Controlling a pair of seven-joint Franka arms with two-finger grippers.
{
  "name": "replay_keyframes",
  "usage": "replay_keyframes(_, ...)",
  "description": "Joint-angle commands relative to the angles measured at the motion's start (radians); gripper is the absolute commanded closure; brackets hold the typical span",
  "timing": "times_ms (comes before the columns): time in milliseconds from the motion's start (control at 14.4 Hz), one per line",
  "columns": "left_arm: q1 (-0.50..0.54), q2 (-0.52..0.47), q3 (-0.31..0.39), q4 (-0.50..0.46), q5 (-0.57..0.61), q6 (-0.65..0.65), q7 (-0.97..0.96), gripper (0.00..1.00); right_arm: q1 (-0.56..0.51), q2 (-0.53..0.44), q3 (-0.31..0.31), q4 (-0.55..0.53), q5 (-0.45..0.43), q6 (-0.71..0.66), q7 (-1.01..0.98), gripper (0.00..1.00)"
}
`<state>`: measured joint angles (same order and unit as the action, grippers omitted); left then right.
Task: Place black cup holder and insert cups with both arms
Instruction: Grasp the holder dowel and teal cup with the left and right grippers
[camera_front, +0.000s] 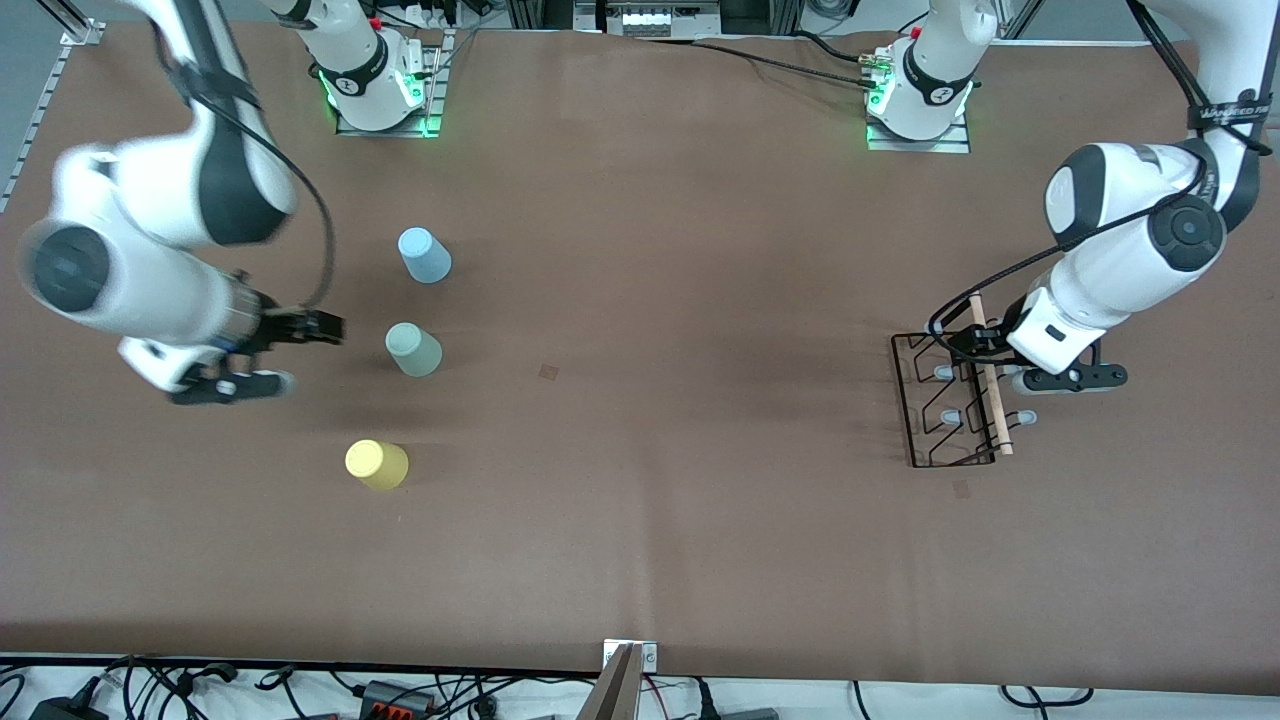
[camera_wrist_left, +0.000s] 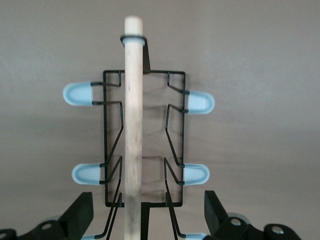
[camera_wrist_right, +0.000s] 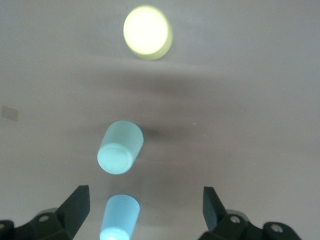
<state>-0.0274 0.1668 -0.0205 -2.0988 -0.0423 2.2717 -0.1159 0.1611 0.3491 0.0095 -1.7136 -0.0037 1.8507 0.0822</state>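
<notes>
Rack rod (camera_wrist_left: 133, 125) btwn open L fingers (camera_wrist_left: 80, 212).

Left claw (camera_front: 985, 352) over black cup holder (camera_front: 950, 405); right claw (camera_front: 312, 345) beside three cups (camera_front: 413, 349).

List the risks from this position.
1. The left gripper stands open around the wooden rod of the black cup holder, near one end; lifted from there, the holder may tilt or swing.
2. The right gripper is open beside the mint cup, with the blue cup and yellow cup close by; a sweep could topple one.
</notes>
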Motion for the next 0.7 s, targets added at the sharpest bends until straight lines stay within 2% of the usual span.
replay_keyframes(0,0.024,-0.006,-0.006,-0.029,0.002,0.015,-0.008,0.03,0.017,0.092,-0.006,0.003,0.005,0.082,0.057,0.00)
replay_keyframes(139,0.027,-0.001,-0.006,-0.027,0.002,0.012,-0.008,0.16,0.031,0.148,-0.005,-0.001,0.008,0.114,0.086,0.00)
replay_keyframes(279,0.026,-0.004,-0.006,-0.023,0.002,-0.015,-0.011,0.38,0.034,0.152,-0.005,-0.037,0.036,0.123,0.123,0.00)
replay_keyframes(488,0.023,-0.004,-0.006,-0.023,0.002,-0.023,-0.027,0.64,0.034,0.145,-0.005,-0.073,0.080,0.134,0.125,0.00)
replay_keyframes(627,0.018,-0.003,-0.007,-0.023,0.002,-0.023,-0.042,0.76,0.035,0.137,-0.005,-0.087,0.080,0.133,0.136,0.00)
